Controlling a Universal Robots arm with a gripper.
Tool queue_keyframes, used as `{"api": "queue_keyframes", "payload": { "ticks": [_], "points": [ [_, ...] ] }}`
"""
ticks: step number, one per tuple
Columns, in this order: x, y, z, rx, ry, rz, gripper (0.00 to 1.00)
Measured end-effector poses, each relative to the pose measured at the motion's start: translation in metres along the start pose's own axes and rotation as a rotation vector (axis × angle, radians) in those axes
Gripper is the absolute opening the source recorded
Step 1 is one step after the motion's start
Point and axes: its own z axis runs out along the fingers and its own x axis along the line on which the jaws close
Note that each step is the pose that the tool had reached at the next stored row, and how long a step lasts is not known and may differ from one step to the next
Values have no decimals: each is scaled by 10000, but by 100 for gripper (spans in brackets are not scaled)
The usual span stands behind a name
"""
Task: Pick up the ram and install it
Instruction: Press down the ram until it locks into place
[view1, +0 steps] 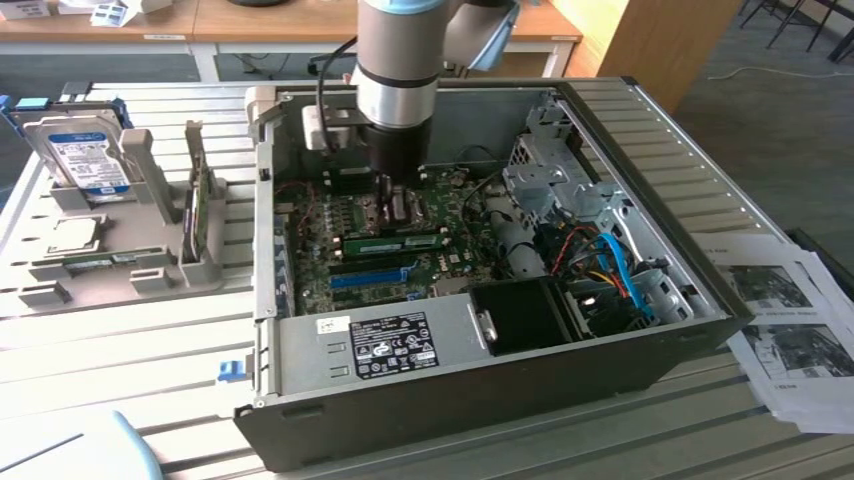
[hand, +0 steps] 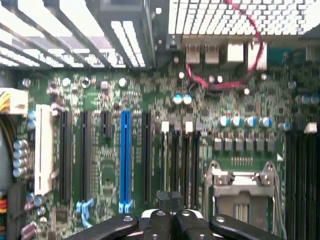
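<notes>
The ram, a long green stick with dark chips, stands on edge in a motherboard slot inside the open computer case. My gripper reaches down into the case right above it. Whether the tips touch the stick I cannot tell. In the wrist view the gripper has its black fingers pressed together, shut, over a row of dark memory slots with white clips. Nothing shows clearly between the fingers. The bright blue slot lies beside the ram, towards the case's labelled front wall.
A grey parts stand at the exterior view's left holds a silver hard drive and a thin upright board. A black fan shroud, coloured cables and a drive cage crowd the case. Printed sheets lie at the right.
</notes>
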Motion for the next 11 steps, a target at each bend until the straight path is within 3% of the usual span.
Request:
{"api": "queue_keyframes", "payload": {
  "ticks": [5, 11],
  "points": [
    [1, 110, 1, 1, 2, 3, 9],
    [1, 169, 2, 0, 1, 3, 9]
  ]
}}
